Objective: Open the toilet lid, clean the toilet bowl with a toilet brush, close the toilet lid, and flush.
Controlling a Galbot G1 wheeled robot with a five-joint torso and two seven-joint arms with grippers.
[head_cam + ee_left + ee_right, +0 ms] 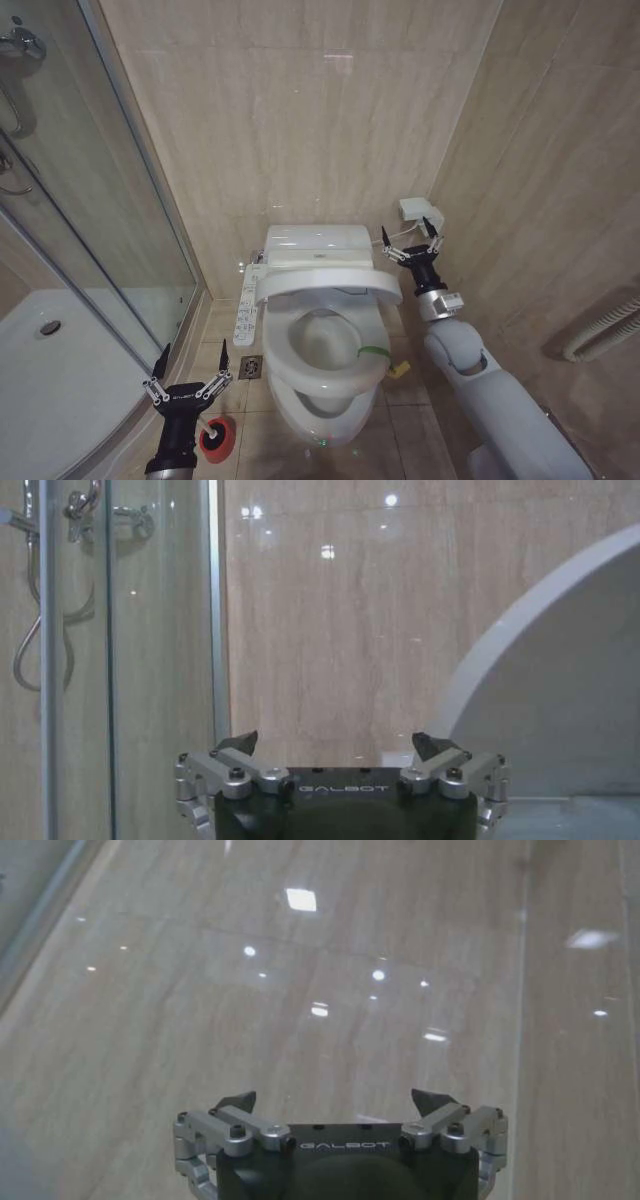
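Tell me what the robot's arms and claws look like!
The right arm has a smooth white shell with a black wrist. Each claw, left gripper and right gripper, has silver metal links, pointed black fingertips and a black base marked GALBOT.

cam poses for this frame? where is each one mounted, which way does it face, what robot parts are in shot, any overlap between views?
Head: high, facing forward and down at the toilet bowl, its lid partly raised; both arms show, left gripper low by the red holder cup, right gripper up near the tank.
Left wrist: faces the wall and shower glass; own open gripper.
Right wrist: faces bare wall; own open gripper.
Shared: the head and left wrist views both show the lid.
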